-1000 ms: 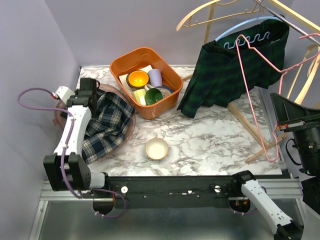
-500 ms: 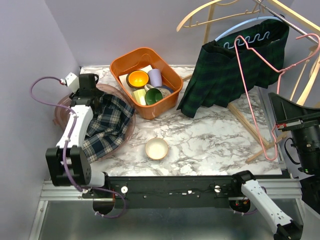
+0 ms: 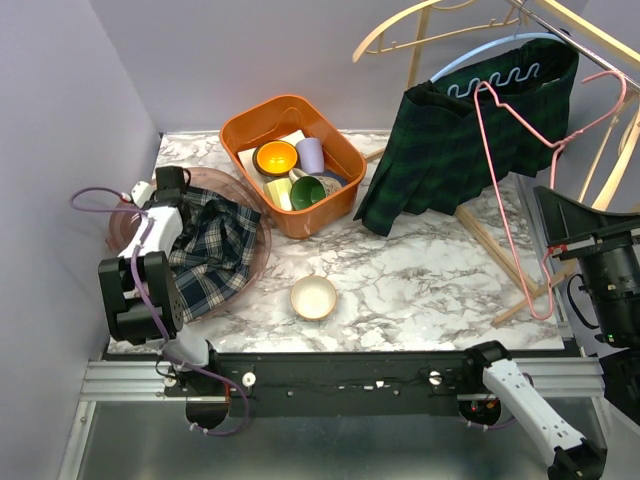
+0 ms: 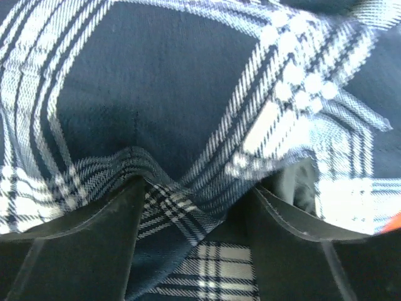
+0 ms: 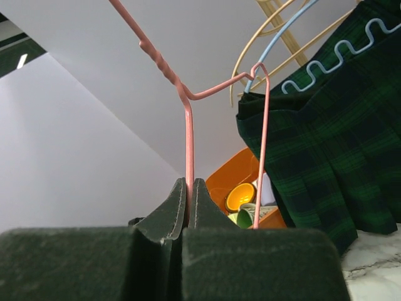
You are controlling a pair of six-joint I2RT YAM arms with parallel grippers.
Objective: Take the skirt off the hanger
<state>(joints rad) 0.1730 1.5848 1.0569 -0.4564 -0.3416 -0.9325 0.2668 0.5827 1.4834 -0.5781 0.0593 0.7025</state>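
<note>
A blue-and-white plaid skirt (image 3: 215, 250) lies heaped in a pink basin (image 3: 114, 236) at the left. My left gripper (image 3: 172, 190) is at the skirt's far edge, jaws apart. In the left wrist view the gripper (image 4: 197, 188) is pressed into the plaid cloth (image 4: 156, 94), with a fold lying between the fingers. My right gripper (image 3: 572, 250) is shut on the wire of a bare pink hanger (image 3: 520, 130) and holds it up at the right. The right wrist view shows the wire (image 5: 187, 125) pinched between the closed gripper (image 5: 190, 183).
A dark green plaid skirt (image 3: 450, 150) hangs on a light-blue hanger (image 3: 480, 55) on a wooden rack (image 3: 500, 250) at the back right. An orange bin (image 3: 240, 135) of cups stands at the back centre. A small bowl (image 3: 313, 297) sits on the marble near the front.
The left arm has folded back toward its base, and its gripper has moved a little nearer along the skirt's far edge. The skirt heap has settled in the basin. The pink hanger barely moved.
</note>
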